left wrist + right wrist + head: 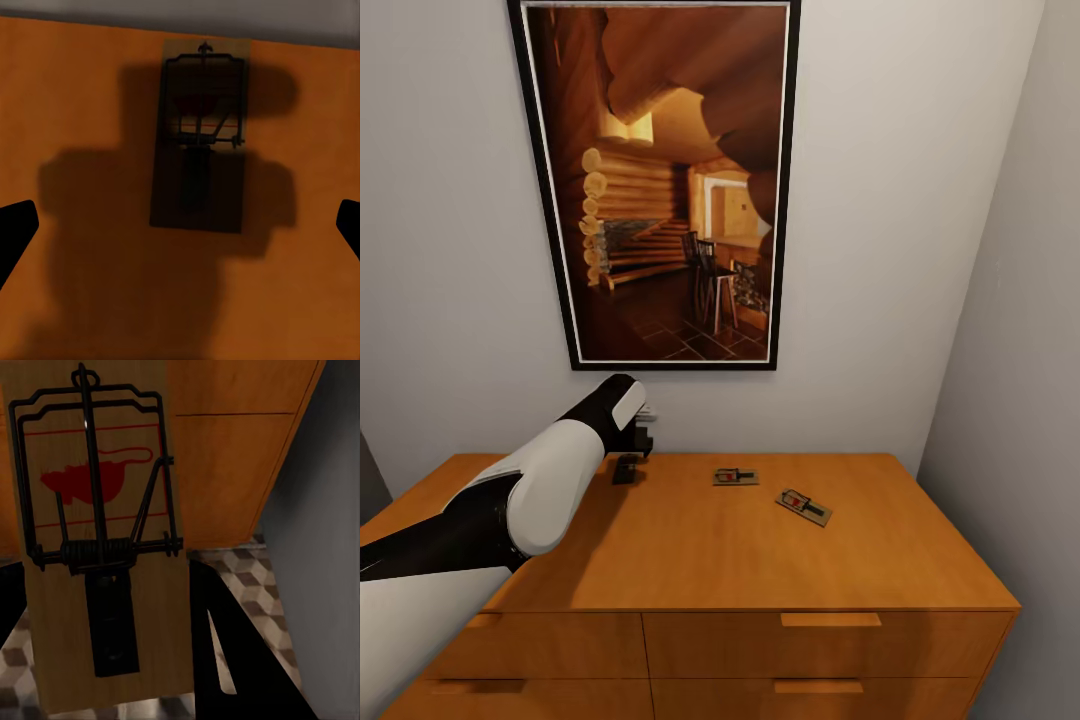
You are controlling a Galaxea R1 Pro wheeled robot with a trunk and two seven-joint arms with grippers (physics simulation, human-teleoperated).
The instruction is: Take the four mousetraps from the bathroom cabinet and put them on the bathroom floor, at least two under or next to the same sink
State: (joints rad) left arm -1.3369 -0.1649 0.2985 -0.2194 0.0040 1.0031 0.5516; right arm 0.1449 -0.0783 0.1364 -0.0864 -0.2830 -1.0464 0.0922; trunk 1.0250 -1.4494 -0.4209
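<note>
My left gripper (632, 455) hangs spread wide over a mousetrap (199, 135) lying flat near the back edge of the cabinet (690, 560) top, touching nothing. Two more mousetraps (735, 476) (804, 506) lie further right on the top, just apart. My right gripper (105, 660) is clenched on a fourth mousetrap (97, 532), held above the patterned floor (259, 585) beside the cabinet.
</note>
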